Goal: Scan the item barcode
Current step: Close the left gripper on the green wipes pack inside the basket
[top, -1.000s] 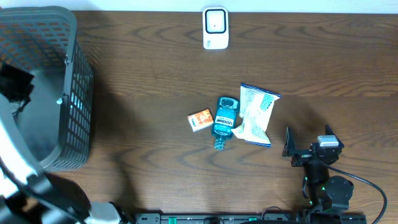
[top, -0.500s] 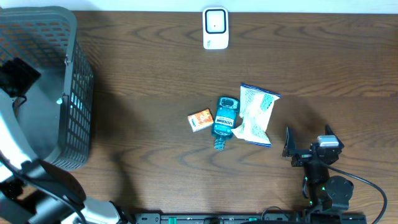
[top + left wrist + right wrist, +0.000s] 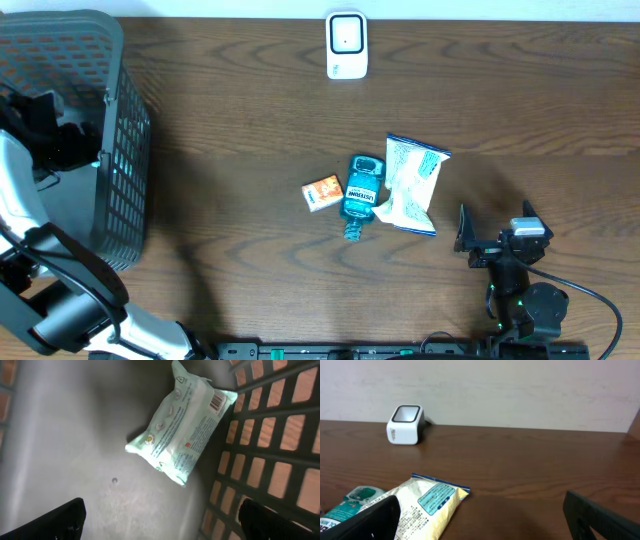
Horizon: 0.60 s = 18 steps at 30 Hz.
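Dark wood surface (image 3: 250, 110), pale wall (image 3: 520, 390) behind it in the right wrist view. Grey mesh basket (image 3: 125, 150) sits at the left edge of the surface. Left hand (image 3: 62, 135) is inside the basket, its fingers (image 3: 60, 520) spread wide at the bottom corners of the left wrist view, nothing between them. Below it a pale green wipes pack (image 3: 180, 425) lies flat on the basket floor, apart from both fingers. The pack has a barcode (image 3: 216, 402) on the end nearest the mesh wall; that end is close to the wall or touching it, cannot tell which.

White scanner (image 3: 347, 45) stands at the far edge of the surface near the middle, well apart from the basket and from both hands. Three more items lie in a cluster mid-surface. Small orange box (image 3: 322, 193) is on the left. Blue mouthwash bottle (image 3: 362, 195) lies on its side just beside the box, cap toward the near edge. White and blue bag (image 3: 412, 183) touches the bottle on the right.

Right hand (image 3: 495, 225) is at the front right of the surface, near the bag but apart from it, fingers spread wide, holding nothing. Right wrist view looks across the surface: bag and bottle low at left, scanner further back at left, in front of the wall
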{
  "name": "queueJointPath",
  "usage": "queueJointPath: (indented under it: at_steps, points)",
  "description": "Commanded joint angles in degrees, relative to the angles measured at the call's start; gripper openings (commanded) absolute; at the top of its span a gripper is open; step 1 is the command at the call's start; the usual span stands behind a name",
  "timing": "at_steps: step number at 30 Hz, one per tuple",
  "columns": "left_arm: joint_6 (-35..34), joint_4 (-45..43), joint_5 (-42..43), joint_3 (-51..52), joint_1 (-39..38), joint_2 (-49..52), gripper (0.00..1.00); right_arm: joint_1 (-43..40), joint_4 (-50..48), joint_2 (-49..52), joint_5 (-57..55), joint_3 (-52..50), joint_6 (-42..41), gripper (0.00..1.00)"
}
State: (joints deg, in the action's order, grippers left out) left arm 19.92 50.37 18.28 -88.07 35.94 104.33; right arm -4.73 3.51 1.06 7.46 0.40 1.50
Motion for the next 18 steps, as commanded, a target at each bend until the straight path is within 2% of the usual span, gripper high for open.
queueJointPath:
  at_steps: [1, 7, 14, 18]
  points:
    - [4.00, -1.44, 1.62, 1.18, -0.02, 2.80, 0.98, 0.17, 0.17, -0.02, -0.28, -0.09, -0.39, 0.99]
    - [4.33, -3.37, 1.64, 1.64, -0.42, 8.13, 0.98, 0.17, 0.17, -0.02, -0.28, -0.09, -0.39, 0.99]
    - [15.74, -5.11, 1.36, 1.64, -2.14, 13.09, 0.98, 0.17, 0.17, -0.04, -0.28, -0.09, -0.39, 0.99]
    - [16.13, -9.11, -5.14, 1.64, -3.89, 13.79, 0.98, 0.17, 0.17, -0.02, -0.28, -0.09, -0.39, 0.99]
